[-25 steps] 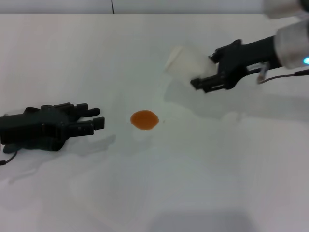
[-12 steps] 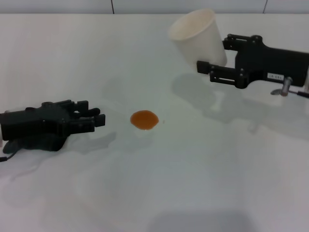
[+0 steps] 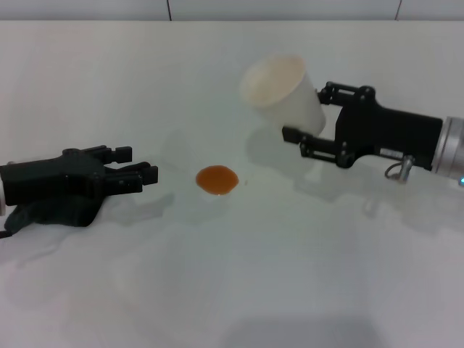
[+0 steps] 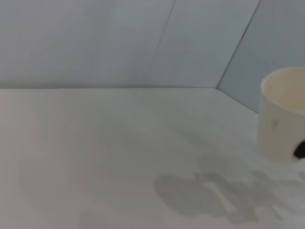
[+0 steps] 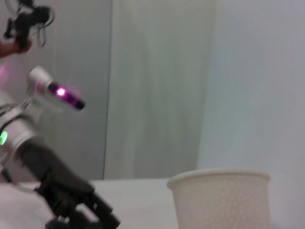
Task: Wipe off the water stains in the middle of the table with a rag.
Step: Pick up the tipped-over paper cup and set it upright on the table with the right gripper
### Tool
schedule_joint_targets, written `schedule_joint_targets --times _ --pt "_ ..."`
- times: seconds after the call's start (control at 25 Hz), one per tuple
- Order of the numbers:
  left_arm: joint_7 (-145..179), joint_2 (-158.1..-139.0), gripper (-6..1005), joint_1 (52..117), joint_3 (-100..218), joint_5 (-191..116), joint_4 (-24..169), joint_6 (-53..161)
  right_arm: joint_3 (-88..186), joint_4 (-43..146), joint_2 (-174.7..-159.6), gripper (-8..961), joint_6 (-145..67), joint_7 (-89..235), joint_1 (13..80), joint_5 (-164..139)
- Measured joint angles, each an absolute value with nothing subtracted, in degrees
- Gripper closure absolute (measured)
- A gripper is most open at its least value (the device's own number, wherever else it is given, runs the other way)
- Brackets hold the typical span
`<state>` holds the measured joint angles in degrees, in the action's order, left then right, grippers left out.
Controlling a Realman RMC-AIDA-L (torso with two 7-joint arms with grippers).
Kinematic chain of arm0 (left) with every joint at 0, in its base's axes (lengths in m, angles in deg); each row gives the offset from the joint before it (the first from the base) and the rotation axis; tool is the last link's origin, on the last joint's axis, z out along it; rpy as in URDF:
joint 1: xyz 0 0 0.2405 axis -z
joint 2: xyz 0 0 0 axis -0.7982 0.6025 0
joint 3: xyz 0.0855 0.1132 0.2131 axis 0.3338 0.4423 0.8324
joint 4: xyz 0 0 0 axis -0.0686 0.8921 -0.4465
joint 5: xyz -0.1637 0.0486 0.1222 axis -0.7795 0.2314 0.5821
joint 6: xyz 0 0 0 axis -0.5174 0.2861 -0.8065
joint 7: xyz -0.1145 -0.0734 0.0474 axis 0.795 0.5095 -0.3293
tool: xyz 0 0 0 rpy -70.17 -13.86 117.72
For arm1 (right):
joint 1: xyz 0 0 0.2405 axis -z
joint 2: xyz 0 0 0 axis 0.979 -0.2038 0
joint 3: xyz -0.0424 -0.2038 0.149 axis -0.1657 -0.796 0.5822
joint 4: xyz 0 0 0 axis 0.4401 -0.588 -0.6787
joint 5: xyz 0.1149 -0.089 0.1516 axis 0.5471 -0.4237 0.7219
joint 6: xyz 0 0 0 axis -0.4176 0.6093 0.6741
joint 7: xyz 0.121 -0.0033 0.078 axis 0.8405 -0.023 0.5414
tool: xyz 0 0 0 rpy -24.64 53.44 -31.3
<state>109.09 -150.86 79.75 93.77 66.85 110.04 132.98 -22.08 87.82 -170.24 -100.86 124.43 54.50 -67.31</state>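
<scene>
Whitish cup [image 4: 282, 119] above white table [image 4: 95, 157], grey shadow beneath.

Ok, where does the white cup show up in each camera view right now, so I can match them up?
Head view: the cup sits right of centre toward the far side, tilted, held by the right gripper.
Left wrist view: the cup is at the picture's right edge, cut off.
Right wrist view: the cup fills the lower right, rim up.
Shared landmark: the cup itself. The table also shows in all three.
</scene>
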Motion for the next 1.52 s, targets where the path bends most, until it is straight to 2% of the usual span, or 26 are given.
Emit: schedule_joint_targets --times 1.52 --pt "109.18 -150.90 148 79.99 94.03 66.83 110.04 132.58 -25.33 72.73 -170.59 321 -88.76 115.63 52.36 -61.83"
